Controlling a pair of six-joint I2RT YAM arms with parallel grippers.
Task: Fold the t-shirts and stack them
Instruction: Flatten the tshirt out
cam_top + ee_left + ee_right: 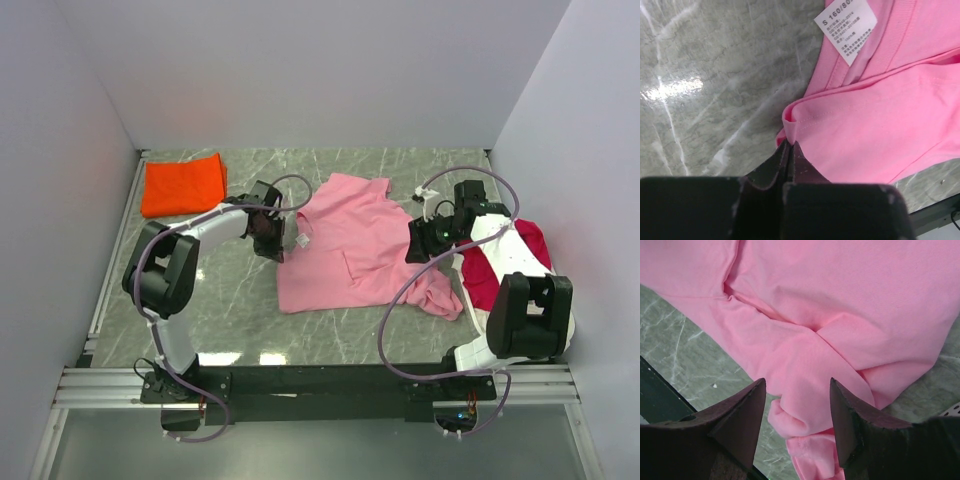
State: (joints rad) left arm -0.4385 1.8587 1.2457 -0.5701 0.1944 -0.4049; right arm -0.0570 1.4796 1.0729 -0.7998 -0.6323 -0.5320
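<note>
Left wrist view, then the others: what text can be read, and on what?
"S 160/80", next character unclear: white tag inside the collar of the light pink t-shirt.
Smaller lines on that tag: too blurred to read.
Top and right wrist views: no text.

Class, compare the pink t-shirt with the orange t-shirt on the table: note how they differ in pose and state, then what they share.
The pink t-shirt lies spread open and rumpled; the orange t-shirt is folded square. The pink t-shirt takes up far more room than the orange t-shirt. The left gripper is shut on the pink t-shirt's edge; nothing touches the orange t-shirt. Both are plain cloth lying on the marble table.
</note>
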